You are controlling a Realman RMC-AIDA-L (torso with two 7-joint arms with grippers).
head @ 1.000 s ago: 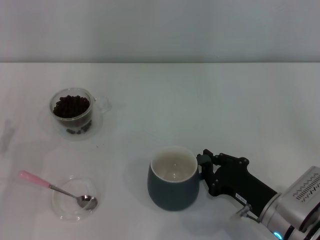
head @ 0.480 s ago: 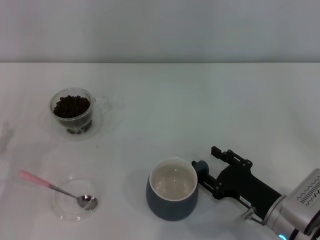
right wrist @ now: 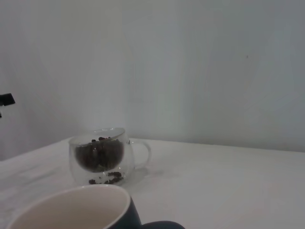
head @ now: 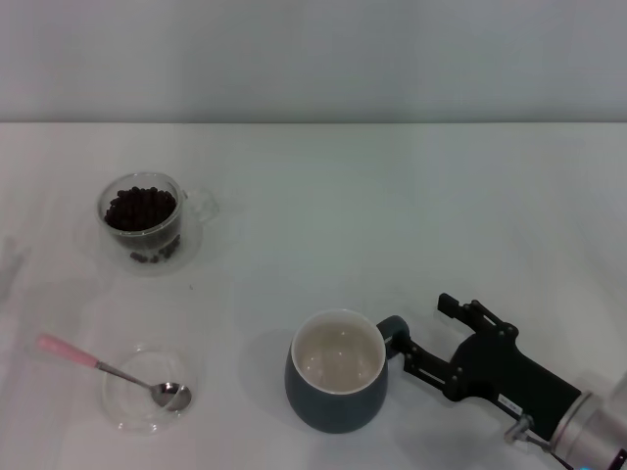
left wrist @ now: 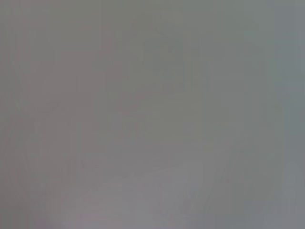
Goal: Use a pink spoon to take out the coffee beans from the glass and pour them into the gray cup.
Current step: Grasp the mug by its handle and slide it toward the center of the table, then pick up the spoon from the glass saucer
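Observation:
The gray cup (head: 336, 387) stands upright at the near middle of the table, its handle (head: 391, 330) pointing right and its cream inside bare. My right gripper (head: 428, 331) is open just right of the handle and holds nothing. The glass (head: 143, 217) with the coffee beans (head: 141, 207) stands at the far left. It also shows in the right wrist view (right wrist: 101, 156), beyond the gray cup's rim (right wrist: 71, 207). The pink spoon (head: 108, 370) lies at the near left, its metal bowl resting in a shallow clear dish (head: 125, 409). My left gripper is out of view.
A few loose beans lie in the bottom of the glass's outer wall. A plain wall rises behind the white table (head: 392, 215). The left wrist view shows only blank grey.
My right gripper has opened, let go of the gray cup's handle and drawn back to the right. The cup shifted slightly nearer a second ago and now stands still.

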